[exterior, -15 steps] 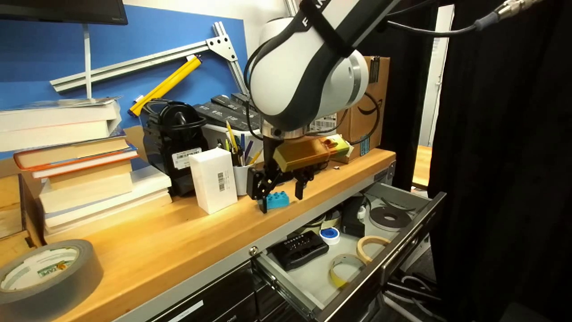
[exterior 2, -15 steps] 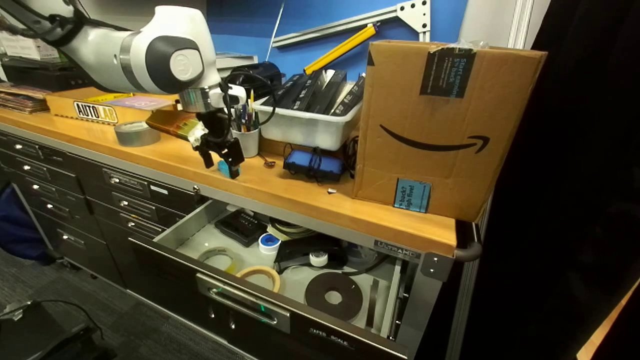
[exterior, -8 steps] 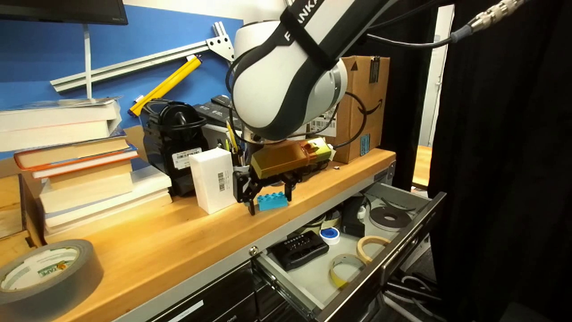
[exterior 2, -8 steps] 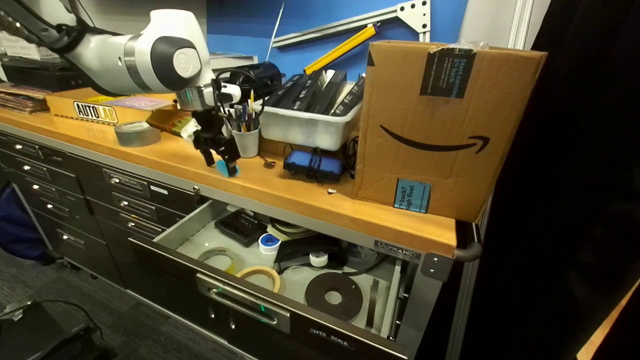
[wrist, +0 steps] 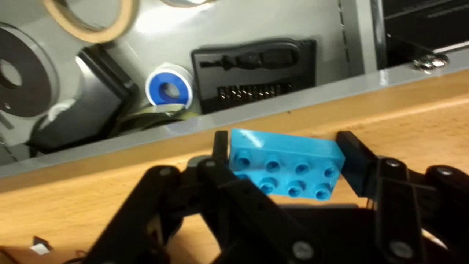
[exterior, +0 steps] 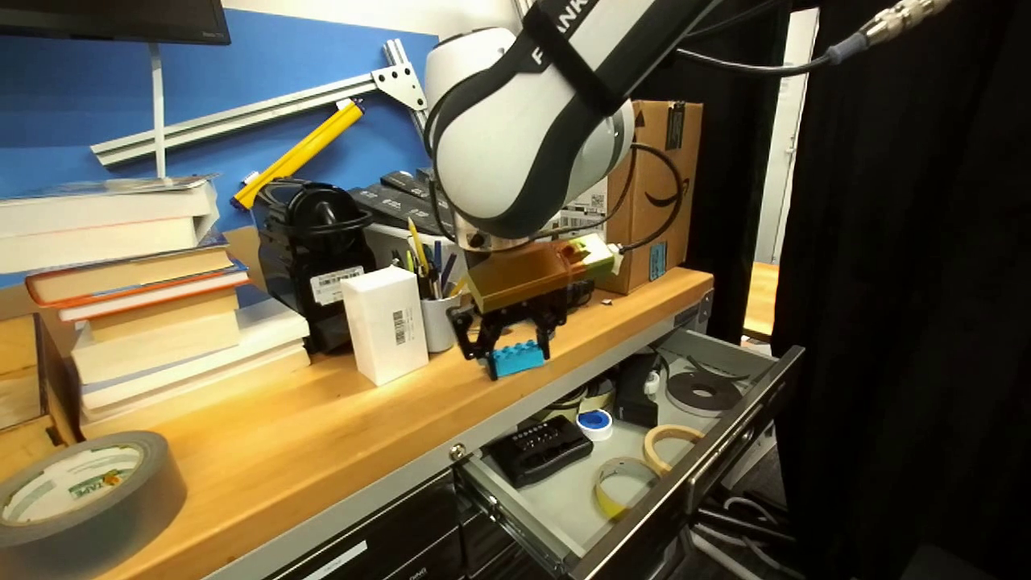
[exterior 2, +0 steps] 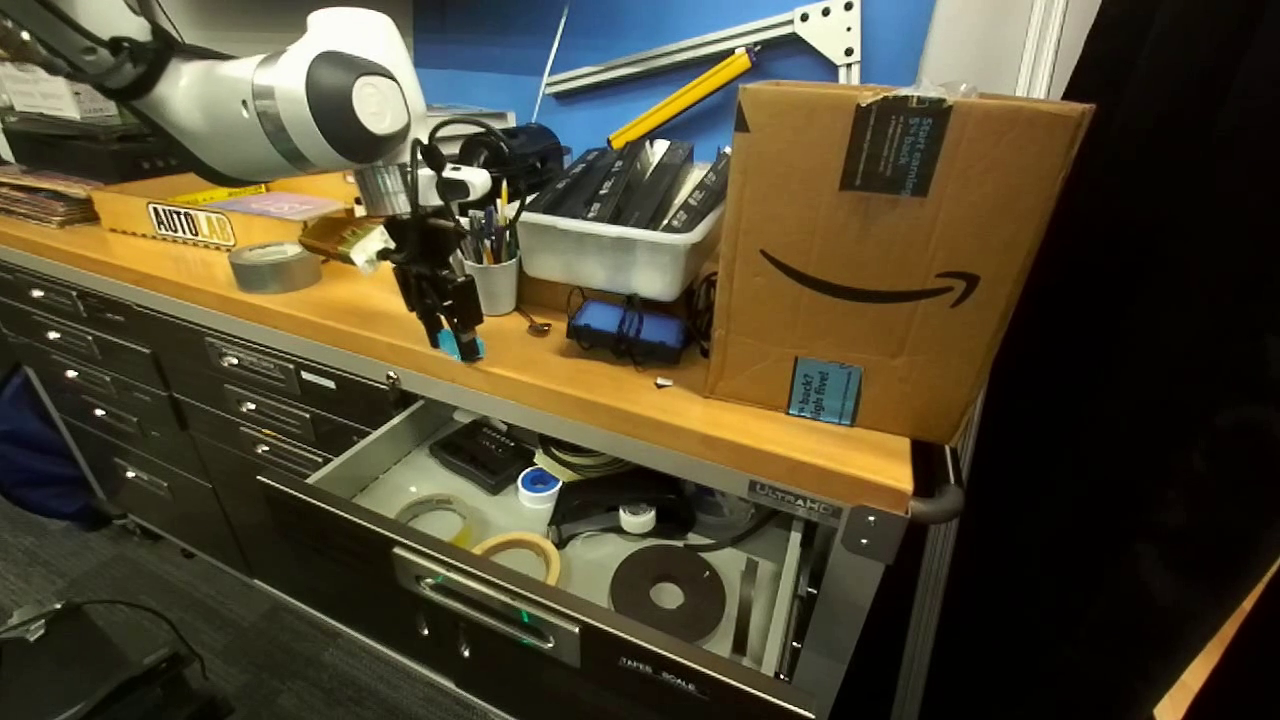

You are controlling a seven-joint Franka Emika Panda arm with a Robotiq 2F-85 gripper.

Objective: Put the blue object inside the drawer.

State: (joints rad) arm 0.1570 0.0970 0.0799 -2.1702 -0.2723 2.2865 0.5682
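Blue panelling (exterior: 306,48) is rising behind the wooden workbench (exterior: 322,435), and below it the drawer (exterior 2: 335,550) is standing open. Compared with half a second ago, the gripper (exterior: 519,366) is standing farther from the barcoded white box (exterior: 374,330), and its fingers (wrist: 357,165) are sitting closer together, clamping a cyan toy building brick (wrist: 287,161) by its ends. The brick is travelling with them, near the workbench's front edge, outside the drawer; whether it is touching the wood, I cannot tell. Only the wrist view is clearly showing the screwdriver (wrist: 253,60) in its black case (wrist: 209,82); only an exterior view is plainly showing a cable-wrapped navy-blue unit (exterior 2: 652,328) near the cardboard box (exterior 2: 900,250).
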